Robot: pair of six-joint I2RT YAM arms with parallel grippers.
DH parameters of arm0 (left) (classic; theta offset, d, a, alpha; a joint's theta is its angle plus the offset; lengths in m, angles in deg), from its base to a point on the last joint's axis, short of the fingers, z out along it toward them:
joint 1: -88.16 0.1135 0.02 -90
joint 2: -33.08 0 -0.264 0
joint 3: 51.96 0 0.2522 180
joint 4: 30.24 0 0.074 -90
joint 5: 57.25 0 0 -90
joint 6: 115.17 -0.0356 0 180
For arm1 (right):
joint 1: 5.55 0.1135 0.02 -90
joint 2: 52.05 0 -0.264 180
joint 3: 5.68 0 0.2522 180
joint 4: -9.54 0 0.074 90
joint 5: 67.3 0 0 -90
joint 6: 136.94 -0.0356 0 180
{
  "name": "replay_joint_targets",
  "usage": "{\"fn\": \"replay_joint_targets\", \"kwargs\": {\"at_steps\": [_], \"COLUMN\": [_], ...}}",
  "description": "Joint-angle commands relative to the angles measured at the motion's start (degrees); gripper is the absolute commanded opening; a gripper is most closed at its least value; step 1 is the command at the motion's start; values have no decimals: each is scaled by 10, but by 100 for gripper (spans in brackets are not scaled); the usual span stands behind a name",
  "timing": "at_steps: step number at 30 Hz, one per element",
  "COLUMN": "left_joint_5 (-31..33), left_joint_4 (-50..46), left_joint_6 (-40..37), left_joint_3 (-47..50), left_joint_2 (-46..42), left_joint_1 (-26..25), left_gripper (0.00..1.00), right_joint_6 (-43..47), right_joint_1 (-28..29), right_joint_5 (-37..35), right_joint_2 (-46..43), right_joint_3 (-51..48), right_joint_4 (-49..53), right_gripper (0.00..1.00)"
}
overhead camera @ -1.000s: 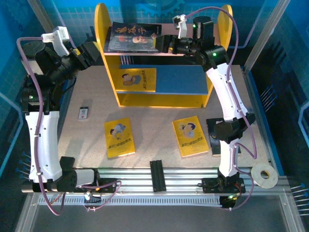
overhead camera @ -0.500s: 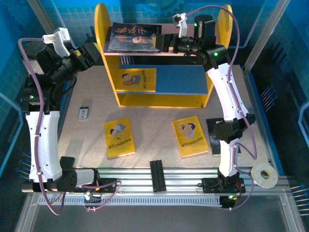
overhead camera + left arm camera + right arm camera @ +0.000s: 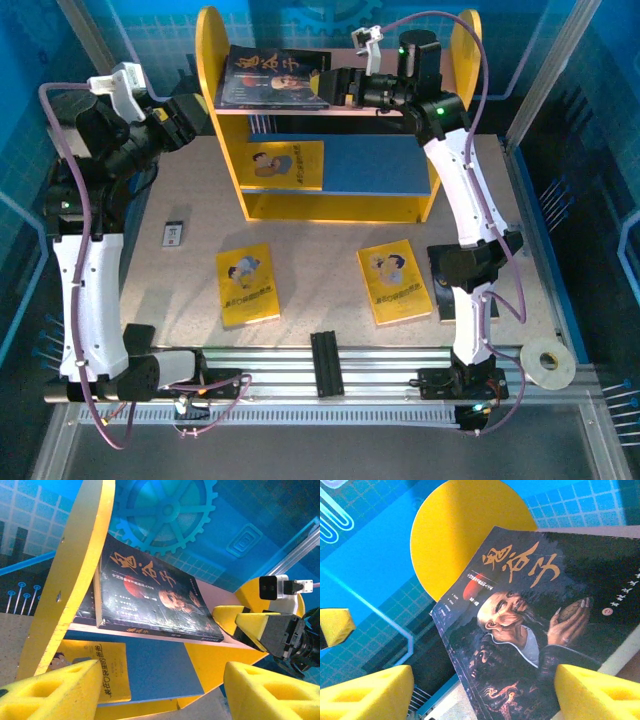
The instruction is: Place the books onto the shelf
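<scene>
The shelf stands at the back of the table, with yellow sides, a pink upper board and a blue lower board. A dark book with a portrait lies flat on the upper board. One yellow book lies on the lower board. Two more yellow books lie on the table in front. My right gripper hovers open at the dark book's right edge, gripping nothing. My left gripper is open and empty just outside the shelf's left panel.
A small white-and-black card lies left of the shelf. A black block sits on the front rail and a tape roll at the front right. Blue walls close in the back and sides.
The right gripper has edged slightly left toward the dark book. The left gripper has barely moved. The dark book has slid slightly left; the other books have not moved.
</scene>
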Motion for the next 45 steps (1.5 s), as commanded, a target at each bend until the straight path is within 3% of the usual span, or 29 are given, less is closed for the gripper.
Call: {"fn": "replay_joint_targets", "kwargs": {"at_steps": [1, 45], "left_joint_5": [14, 5], "left_joint_4": [-11, -12], "left_joint_6": [-22, -26], "left_joint_3": [5, 14], "left_joint_2": [-19, -20], "left_joint_1": [3, 3], "left_gripper": [66, 67], "right_joint_6": [-11, -72], "right_joint_1": [3, 24], "right_joint_5": [19, 58], "right_joint_2": [11, 54], "right_joint_3": [20, 43], "right_joint_4": [-19, -94], "right_gripper": [75, 76]}}
